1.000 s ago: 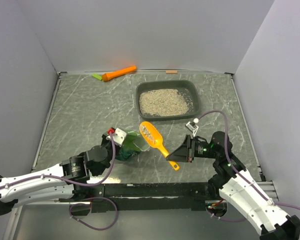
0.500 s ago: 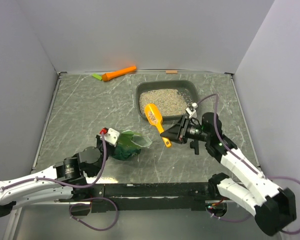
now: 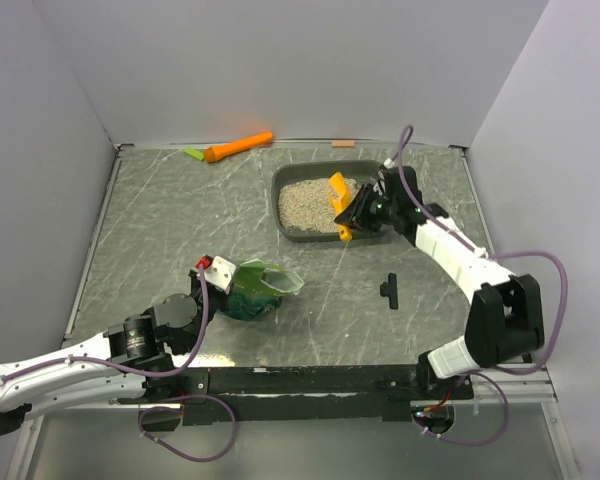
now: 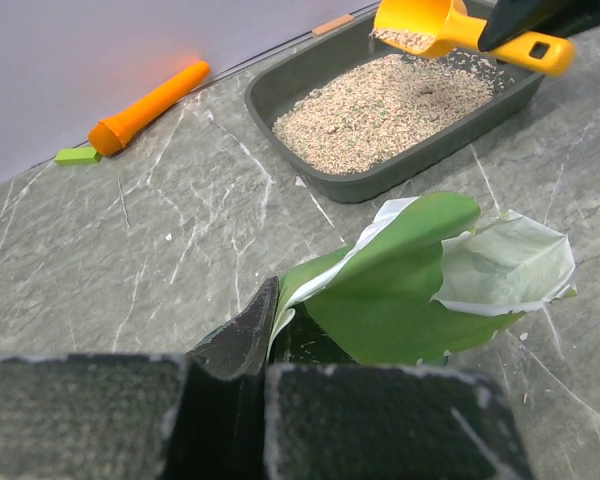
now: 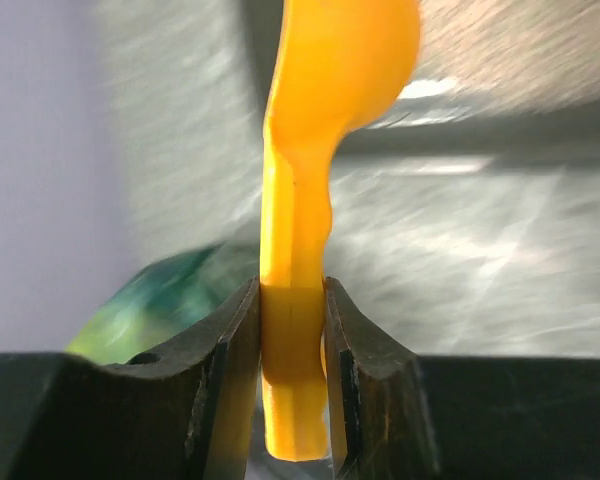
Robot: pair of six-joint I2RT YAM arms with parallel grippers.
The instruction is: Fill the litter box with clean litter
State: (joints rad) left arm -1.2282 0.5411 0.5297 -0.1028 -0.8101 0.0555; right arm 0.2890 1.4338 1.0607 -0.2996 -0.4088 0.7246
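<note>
Litter box (image 3: pixel 305 236) on the tabletop (image 3: pixel 160 230), close to the back wall; clean litter (image 3: pixel 305 203) covers its floor. Orange scoop (image 3: pixel 337 188) hangs tilted over the box's right half, granules in its bowl. Right fingers (image 5: pixel 238 340) clamp the scoop's handle, partly apart. Nearer than the box and to its left, left fingers (image 4: pixel 245 335) are pinched tight on the green bag (image 4: pixel 390 290).

The litter box (image 3: pixel 305 235), a shallow dark grey tray, is seen lying flat, upper right of centre in the overhead frame. The clean litter (image 3: pixel 305 203) is spread inside as a beige speckled layer.
</note>
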